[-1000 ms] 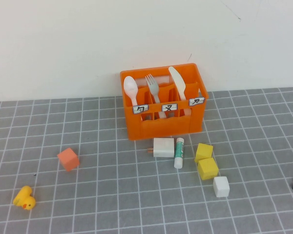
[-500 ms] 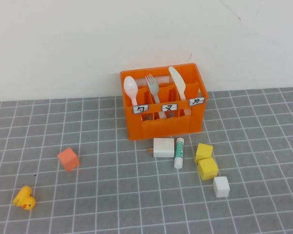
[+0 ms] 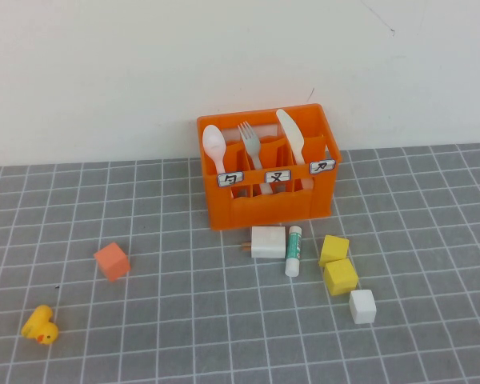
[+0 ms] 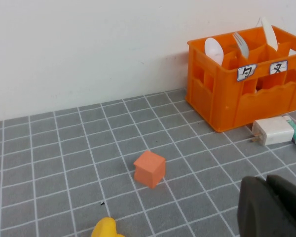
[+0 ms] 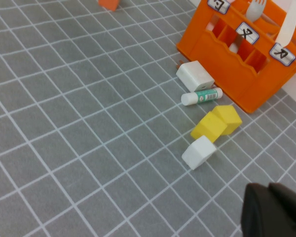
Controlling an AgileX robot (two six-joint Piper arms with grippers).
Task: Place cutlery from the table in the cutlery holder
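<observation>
The orange cutlery holder [image 3: 268, 204] stands at the back of the tiled table [image 3: 184, 320]. A pale spoon [image 3: 214, 147], a grey fork [image 3: 250, 140] and a cream knife [image 3: 292, 136] stand upright in its three compartments. The holder also shows in the left wrist view [image 4: 246, 94] and the right wrist view [image 5: 246, 64]. Neither arm shows in the high view. My left gripper [image 4: 267, 183] is shut and empty above the table, near the front left. My right gripper [image 5: 269, 190] is shut and empty above the table, near the front right.
In front of the holder lie a white charger block [image 3: 268, 242], a white-and-green glue stick [image 3: 293, 250], two yellow cubes [image 3: 336, 264] and a white cube [image 3: 362, 306]. A small orange cube [image 3: 112, 262] and a yellow duck [image 3: 40, 325] sit at the left.
A dark bit of the right arm at the right edge of the high view one second ago has left the view. Nothing else has moved.
</observation>
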